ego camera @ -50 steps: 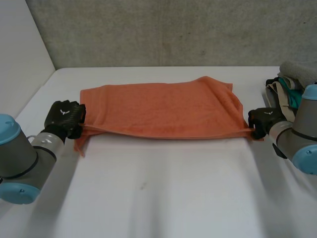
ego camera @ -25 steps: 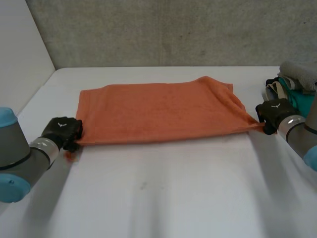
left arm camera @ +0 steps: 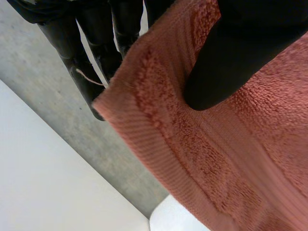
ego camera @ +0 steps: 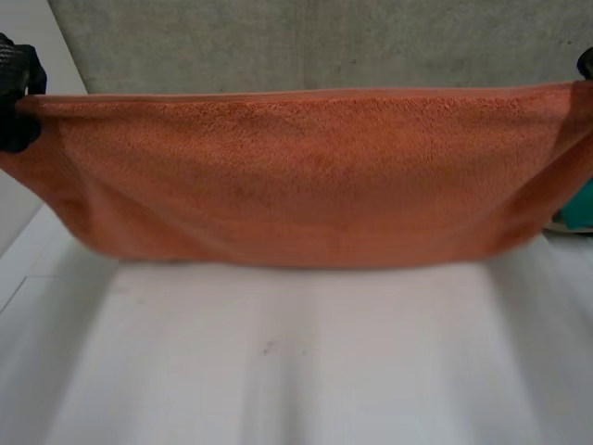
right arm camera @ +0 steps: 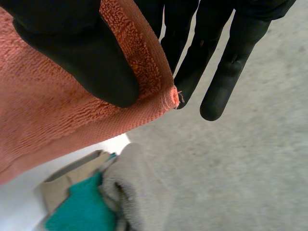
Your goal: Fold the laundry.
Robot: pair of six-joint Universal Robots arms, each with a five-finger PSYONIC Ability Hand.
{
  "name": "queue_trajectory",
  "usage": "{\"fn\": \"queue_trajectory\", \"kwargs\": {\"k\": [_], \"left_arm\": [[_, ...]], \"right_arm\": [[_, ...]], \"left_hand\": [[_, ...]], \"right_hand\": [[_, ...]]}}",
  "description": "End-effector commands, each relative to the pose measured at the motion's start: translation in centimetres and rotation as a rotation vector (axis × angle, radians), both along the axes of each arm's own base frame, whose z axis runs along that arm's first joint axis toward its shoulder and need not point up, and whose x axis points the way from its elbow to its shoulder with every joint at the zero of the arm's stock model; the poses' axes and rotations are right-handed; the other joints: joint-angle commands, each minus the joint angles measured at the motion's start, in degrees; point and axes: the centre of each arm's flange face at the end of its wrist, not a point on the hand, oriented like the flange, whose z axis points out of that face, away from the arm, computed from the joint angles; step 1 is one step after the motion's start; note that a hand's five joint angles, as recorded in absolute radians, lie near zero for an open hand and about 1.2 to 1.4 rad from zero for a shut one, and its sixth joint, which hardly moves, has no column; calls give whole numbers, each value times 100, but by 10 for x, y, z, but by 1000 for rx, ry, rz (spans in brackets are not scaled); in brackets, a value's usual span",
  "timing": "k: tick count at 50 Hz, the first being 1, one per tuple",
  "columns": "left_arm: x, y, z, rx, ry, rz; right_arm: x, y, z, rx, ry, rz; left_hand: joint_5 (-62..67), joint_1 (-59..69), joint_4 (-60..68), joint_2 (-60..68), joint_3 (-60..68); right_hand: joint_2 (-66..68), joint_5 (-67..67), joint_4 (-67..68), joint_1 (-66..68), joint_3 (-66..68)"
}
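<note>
Since a second ago, when it lay flat, I had lifted the orange terry towel (ego camera: 296, 176) off the white desk (ego camera: 296, 371). I held it stretched wide between my two hands. Its top edge ran taut and nearly level in front of the grey concrete wall (ego camera: 306, 42). Its lower edge sagged in a shallow curve above the far part of the desk; whether it touched the surface I could not tell.

My left hand (ego camera: 17, 93) had risen with it and gripped the towel's upper left corner. In the left wrist view the thumb pressed on the near face of the cloth just inside the ribbed hem. The fingers (left arm camera: 96, 57) stood straight behind the towel, so the corner was pinched between them.

My right hand (ego camera: 586, 63) held the opposite upper corner the same way. In the right wrist view the thumb lay flat on the pile close to the rolled tip of the corner. The fingers (right arm camera: 231, 72) were nearly straight behind it, and some reached past the edge.

Beneath that hand a teal cloth (right arm camera: 79, 207) and a grey cloth (right arm camera: 139, 192) lay bunched together at the desk's edge.
</note>
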Motion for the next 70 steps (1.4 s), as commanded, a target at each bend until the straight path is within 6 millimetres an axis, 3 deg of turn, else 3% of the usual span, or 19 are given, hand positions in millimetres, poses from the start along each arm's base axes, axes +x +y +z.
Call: {"fn": "queue_trajectory", "kwargs": {"k": [1, 2, 6, 10, 12, 15, 16, 19, 20, 24, 26, 29, 36, 43, 49, 52, 57, 64, 70], "left_arm": [[-13, -43, -46, 261, -109, -19], [-17, -54, -64, 322, -150, -30], [-29, -86, -110, 404, -263, -59], [-43, -117, -128, 362, -354, -47], [-49, -129, -114, 286, -346, -28], [-59, -149, -67, 70, -262, 6], [-61, -155, -37, -67, -191, 25], [-60, -157, 7, -256, -63, 54], [-58, -154, 33, -375, 22, 63], [-53, -146, 69, -592, 165, 33], [-50, -145, 72, -623, 180, 26], [-44, -146, 64, -590, 167, 19], [-35, -161, 6, -389, 147, 53], [-40, -164, -87, -147, 104, 29], [-41, -145, -177, 111, 23, -7], [-39, -128, -194, 196, -16, -16], [-38, -89, -193, 317, -71, -56], [-18, 2, -174, 624, -256, -85], [-8, 52, -169, 807, -390, -222]], "right_arm": [[6, -39, -60, 241, 46, 19], [7, -49, -80, 296, 85, 19], [18, -67, -120, 374, 165, 38], [35, -86, -129, 329, 171, 34], [42, -100, -121, 245, 148, 30], [53, -128, -84, -3, 47, 11], [54, -139, -55, -160, -35, -9], [54, -150, -18, -379, -166, -26], [51, -152, 0, -497, -243, -32], [43, -143, 38, -717, -334, -16], [41, -141, 37, -720, -328, -12], [46, -138, 23, -662, -311, 15], [57, -138, -25, -475, -274, 34], [70, -135, -98, -266, -216, 61], [74, -129, -169, -69, -111, 51], [69, -120, -190, 37, -53, 47], [62, -88, -212, 256, 53, 50], [17, -16, -184, 603, 217, 10], [-3, 24, -171, 660, 397, 107]], "left_hand": [[1260, 1457, 1126, 1136, 1163], [1260, 1457, 1126, 1136, 1163], [1260, 1457, 1126, 1136, 1163], [1260, 1457, 1126, 1136, 1163], [1260, 1457, 1126, 1136, 1163], [1260, 1457, 1126, 1136, 1163], [1260, 1457, 1126, 1136, 1163], [1260, 1457, 1126, 1136, 1163], [1260, 1457, 1126, 1136, 1163], [1260, 1457, 1126, 1136, 1163], [1260, 1457, 1126, 1136, 1163], [1260, 1457, 1126, 1136, 1163], [1260, 1457, 1126, 1136, 1163], [1260, 1457, 1126, 1136, 1163], [1260, 1457, 1126, 1136, 1163], [1260, 1457, 1126, 1136, 1163], [1260, 1457, 1126, 1136, 1163], [1260, 1457, 1126, 1136, 1163], [1260, 1457, 1126, 1136, 1163]], "right_hand": [[1252, 1169, 1145, 1686, 1192], [1252, 1169, 1145, 1686, 1192], [1252, 1169, 1145, 1686, 1192], [1252, 1169, 1145, 1686, 1192], [1252, 1169, 1145, 1686, 1192], [1252, 1169, 1145, 1686, 1192], [1252, 1169, 1145, 1686, 1192], [1252, 1169, 1145, 1686, 1192], [1252, 1169, 1145, 1686, 1192], [1252, 1169, 1145, 1686, 1192], [1252, 1169, 1145, 1686, 1192], [1252, 1169, 1145, 1686, 1192], [1252, 1169, 1145, 1686, 1192], [1252, 1169, 1145, 1686, 1192], [1252, 1169, 1145, 1686, 1192], [1252, 1169, 1145, 1686, 1192], [1252, 1169, 1145, 1686, 1192], [1252, 1169, 1145, 1686, 1192], [1252, 1169, 1145, 1686, 1192]]}}
